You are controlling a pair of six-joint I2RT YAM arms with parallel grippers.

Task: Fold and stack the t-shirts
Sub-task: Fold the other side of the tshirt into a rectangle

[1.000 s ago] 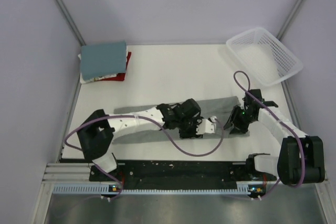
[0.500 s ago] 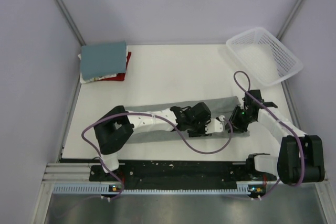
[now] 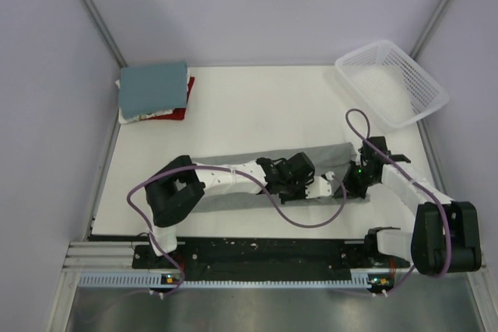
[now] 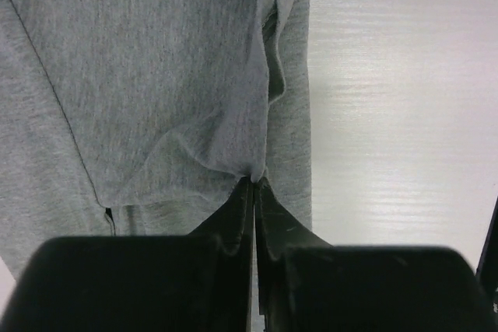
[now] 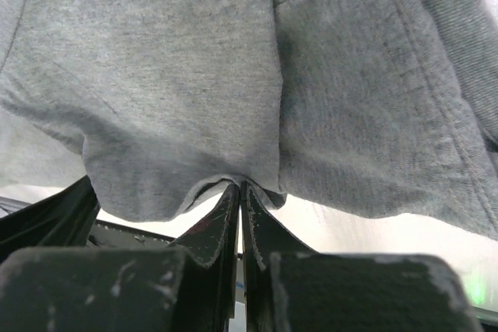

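A white lattice basket (image 3: 405,87) sits at the table's (image 3: 264,110) far right corner.

A flat white bench (image 3: 257,106) is enclosed on three sides by plain pale lavender wall panels (image 3: 264,5), joined at the far corners by slanting grey metal posts (image 3: 92,10). A slotted aluminium rail (image 3: 93,258) is fixed along the near edge. Soft, even light is cast throughout.

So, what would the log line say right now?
left gripper: shut on grey t-shirt | right gripper: shut on grey t-shirt | folded stack: far left corner
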